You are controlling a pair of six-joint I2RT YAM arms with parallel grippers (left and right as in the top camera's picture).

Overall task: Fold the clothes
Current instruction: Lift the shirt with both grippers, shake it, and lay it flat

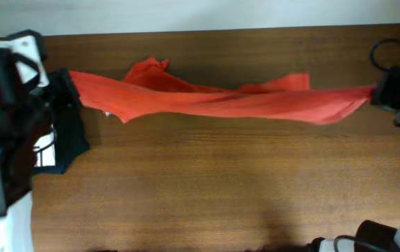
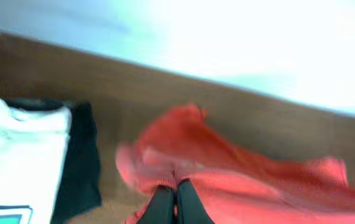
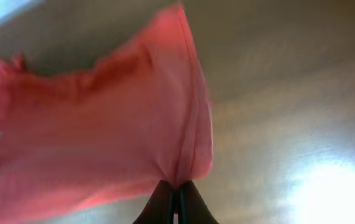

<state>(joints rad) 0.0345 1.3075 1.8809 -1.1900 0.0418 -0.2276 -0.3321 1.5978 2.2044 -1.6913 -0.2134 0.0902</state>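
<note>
Right end effector (image 3: 176, 186) is pinched together on a bunched edge of the red-orange T-shirt (image 3: 102, 124). Left end effector (image 2: 175, 186) is likewise clamped on the opposite end. Shirt spans left to right across the far half of the desk (image 1: 207, 189), pulled taut between the two and sagging a little mid-span. A loose flap bunches up behind its left part.

My read: opposite ends are held under tension to pull out wrinkles and spread the cloth before laying it flat. No fold made yet, so early in the task. Fabric looks gathered into a band rather than opened out, and likely needs a shake or a regrasp at the corners.

White T-shirt (image 2: 15, 149) overlapping a black garment (image 2: 84, 155) sits at the desk's left edge, just beside the left end effector. Snag risk when lowering.
</note>
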